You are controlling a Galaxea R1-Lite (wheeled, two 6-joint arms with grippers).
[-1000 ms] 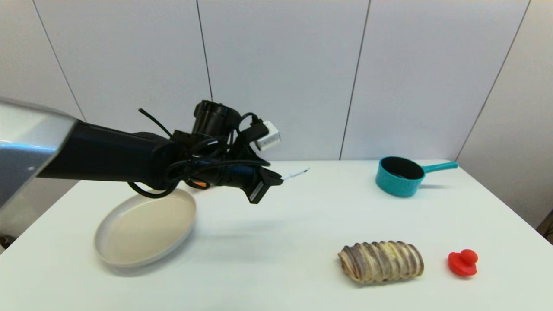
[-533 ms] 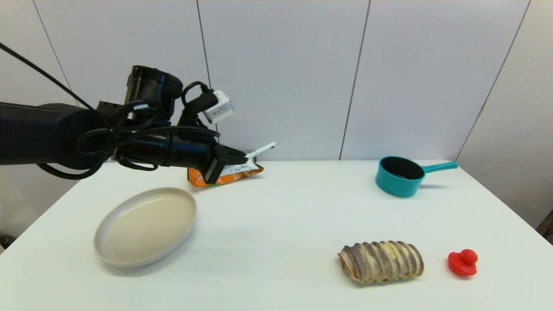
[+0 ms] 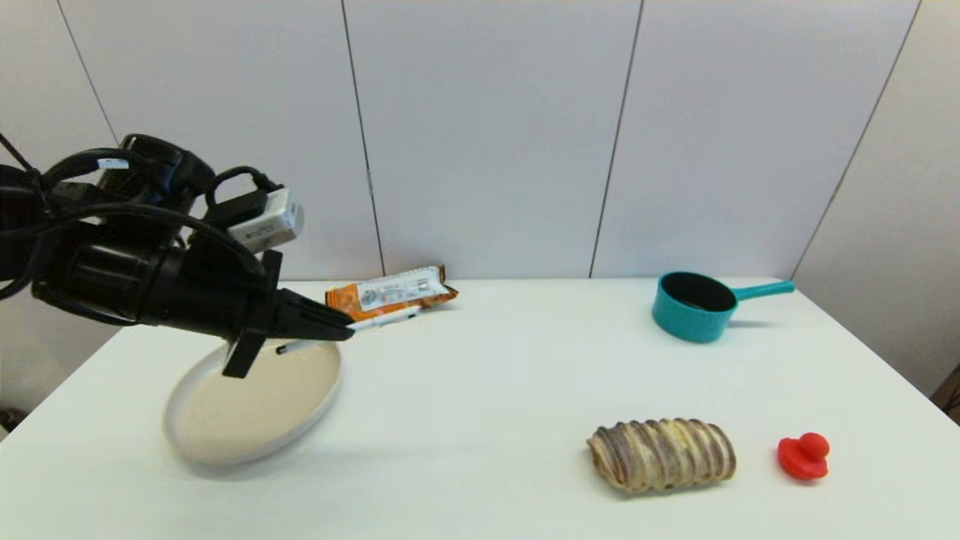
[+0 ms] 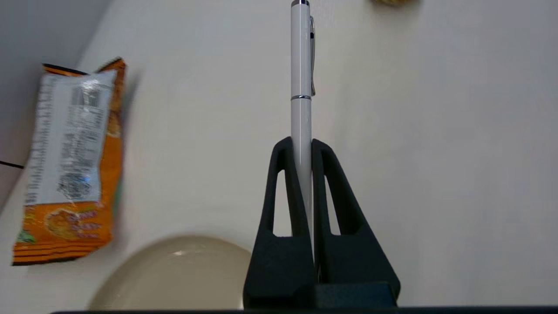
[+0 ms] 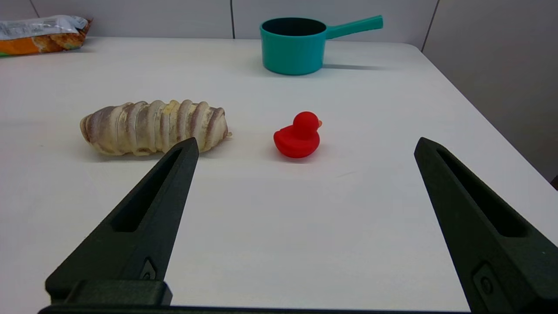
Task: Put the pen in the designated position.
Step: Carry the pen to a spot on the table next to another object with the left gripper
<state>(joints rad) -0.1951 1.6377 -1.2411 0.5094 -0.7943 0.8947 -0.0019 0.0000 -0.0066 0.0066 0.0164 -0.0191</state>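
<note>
Reaching in from the left side of the table, the left gripper (image 3: 341, 330) hangs in the air above the far rim of the plate (image 3: 225, 442), its arm stretched nearly level and pointing toward the right. Its two black fingers (image 4: 283, 174) are pressed together on the pen (image 3: 375, 322), which they clamp along its lower barrel. In the left wrist view the pen (image 4: 301, 87) runs straight out between the fingertips, in line with them, so that its clip and a thin metal ring stand clear beyond the tips. In the head view its free end points right and slightly far, ending just in front of the orange snack packet (image 3: 390, 292) that lies at the far edge of the white table (image 3: 487, 375); the pen is off the tabletop. The right gripper (image 5: 305, 146) sits low at the near right of the table with its fingers spread wide apart and nothing between them. Ahead of it lie a striped bread roll (image 5: 154, 126) and, to the right of that, a red toy duck (image 5: 298, 135), with a teal saucepan (image 5: 296, 43) well beyond them at the far right.
</note>
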